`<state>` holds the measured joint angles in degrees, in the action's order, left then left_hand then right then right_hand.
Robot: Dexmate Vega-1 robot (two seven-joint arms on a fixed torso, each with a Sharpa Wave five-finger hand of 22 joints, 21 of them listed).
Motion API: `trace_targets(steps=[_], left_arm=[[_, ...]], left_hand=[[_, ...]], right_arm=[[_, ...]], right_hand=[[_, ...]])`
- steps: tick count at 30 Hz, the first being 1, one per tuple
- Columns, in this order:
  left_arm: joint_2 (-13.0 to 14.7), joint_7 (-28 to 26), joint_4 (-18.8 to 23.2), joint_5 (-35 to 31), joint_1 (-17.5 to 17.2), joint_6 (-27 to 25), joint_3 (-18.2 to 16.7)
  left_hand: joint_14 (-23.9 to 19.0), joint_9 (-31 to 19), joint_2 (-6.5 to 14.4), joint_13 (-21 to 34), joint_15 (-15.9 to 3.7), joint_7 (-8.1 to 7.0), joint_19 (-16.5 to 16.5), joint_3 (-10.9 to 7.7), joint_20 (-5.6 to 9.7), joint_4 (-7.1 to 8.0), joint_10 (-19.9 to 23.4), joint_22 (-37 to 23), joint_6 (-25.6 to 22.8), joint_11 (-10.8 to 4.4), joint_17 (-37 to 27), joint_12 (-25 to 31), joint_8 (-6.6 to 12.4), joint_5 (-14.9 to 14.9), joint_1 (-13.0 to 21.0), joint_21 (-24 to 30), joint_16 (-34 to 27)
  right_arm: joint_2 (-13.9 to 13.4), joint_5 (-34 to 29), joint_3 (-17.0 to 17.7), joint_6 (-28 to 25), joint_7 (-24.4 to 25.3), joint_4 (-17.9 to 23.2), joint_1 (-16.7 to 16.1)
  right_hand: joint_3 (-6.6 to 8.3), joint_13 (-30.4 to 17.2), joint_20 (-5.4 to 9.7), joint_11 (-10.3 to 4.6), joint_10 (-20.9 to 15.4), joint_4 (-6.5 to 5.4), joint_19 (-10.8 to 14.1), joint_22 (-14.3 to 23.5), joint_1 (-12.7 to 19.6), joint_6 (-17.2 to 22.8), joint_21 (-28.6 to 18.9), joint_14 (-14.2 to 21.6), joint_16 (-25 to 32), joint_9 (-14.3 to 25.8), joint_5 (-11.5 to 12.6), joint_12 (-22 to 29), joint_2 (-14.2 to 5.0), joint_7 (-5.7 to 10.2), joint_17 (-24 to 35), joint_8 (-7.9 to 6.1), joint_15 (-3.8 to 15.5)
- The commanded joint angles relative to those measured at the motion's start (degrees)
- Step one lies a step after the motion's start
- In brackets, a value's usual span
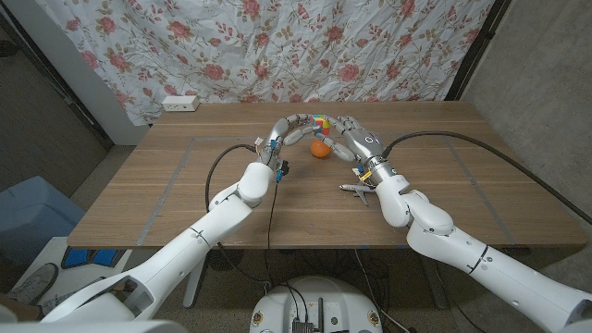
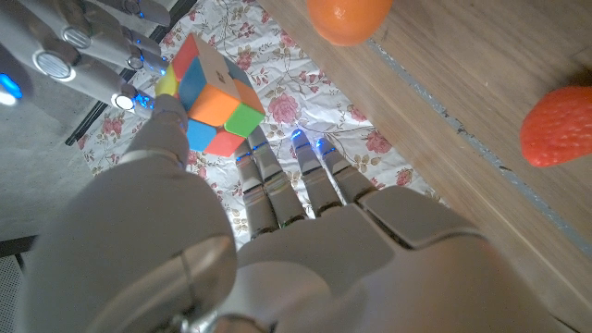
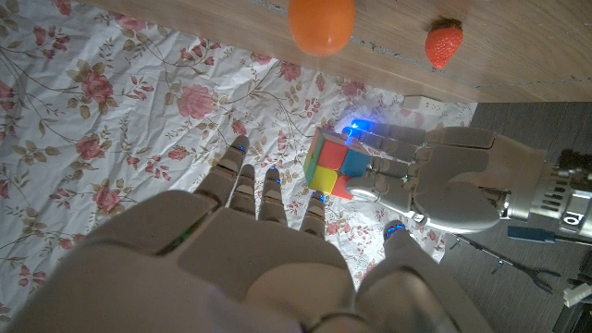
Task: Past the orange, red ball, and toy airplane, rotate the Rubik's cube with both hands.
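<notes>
The Rubik's cube hangs above the far middle of the table, between my two hands. My left hand grips it from the left, its thumb and fingers on the cube. From the other side my right hand reaches in with its fingers spread, close to the cube; whether they touch it I cannot tell. The orange lies on the table just below the hands. A red strawberry-shaped toy lies near it. The toy airplane sits under my right forearm.
A white power strip lies at the table's back left corner. The floral curtain hangs right behind the far edge. A blue bin stands on the floor to the left.
</notes>
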<state>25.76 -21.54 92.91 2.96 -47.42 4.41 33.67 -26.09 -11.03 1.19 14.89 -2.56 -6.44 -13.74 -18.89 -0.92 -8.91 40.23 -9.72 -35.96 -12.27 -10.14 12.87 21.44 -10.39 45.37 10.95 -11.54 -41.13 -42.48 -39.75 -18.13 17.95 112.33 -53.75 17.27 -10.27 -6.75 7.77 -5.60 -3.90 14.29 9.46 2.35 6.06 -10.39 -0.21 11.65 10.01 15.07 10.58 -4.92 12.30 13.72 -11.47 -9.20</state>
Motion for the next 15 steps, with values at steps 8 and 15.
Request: trace_targets(steps=[8,15], left_arm=[[-1.76,-0.81,-1.27,2.87,-0.79,1.86,-0.85],[-2.25,-0.55,-1.68,3.9,-0.82,2.47,-0.94]], left_hand=[[-0.53,-0.18,0.38,-0.02,-6.43,1.29,0.04,-0.09,0.47,-0.51,1.15,-0.32,-2.9,-0.05,-0.03,-0.02,0.46,-0.37,0.22,0.22,0.02],[-0.67,-0.18,0.3,-0.08,-6.61,1.06,-0.07,-0.07,0.7,-0.56,1.56,-0.32,-3.51,-0.08,-0.03,0.06,0.54,-0.36,0.23,0.26,0.0]], right_arm=[[-0.32,-1.2,-0.24,-0.46,-1.3,0.99,-0.67],[-0.37,-1.53,-0.25,-0.73,-1.5,1.19,-1.05]], right_hand=[[0.24,-0.21,0.24,-0.52,0.12,-0.16,0.0,0.1,-0.26,1.19,-0.16,-0.22,0.25,0.18,0.32,0.24,-1.27,0.24,0.13,-0.42,0.45],[0.32,-0.23,0.31,-0.76,0.21,-0.2,0.02,0.1,-0.24,1.54,-0.2,-0.22,0.3,0.16,0.35,0.26,-1.27,0.27,0.15,-0.36,0.51]])
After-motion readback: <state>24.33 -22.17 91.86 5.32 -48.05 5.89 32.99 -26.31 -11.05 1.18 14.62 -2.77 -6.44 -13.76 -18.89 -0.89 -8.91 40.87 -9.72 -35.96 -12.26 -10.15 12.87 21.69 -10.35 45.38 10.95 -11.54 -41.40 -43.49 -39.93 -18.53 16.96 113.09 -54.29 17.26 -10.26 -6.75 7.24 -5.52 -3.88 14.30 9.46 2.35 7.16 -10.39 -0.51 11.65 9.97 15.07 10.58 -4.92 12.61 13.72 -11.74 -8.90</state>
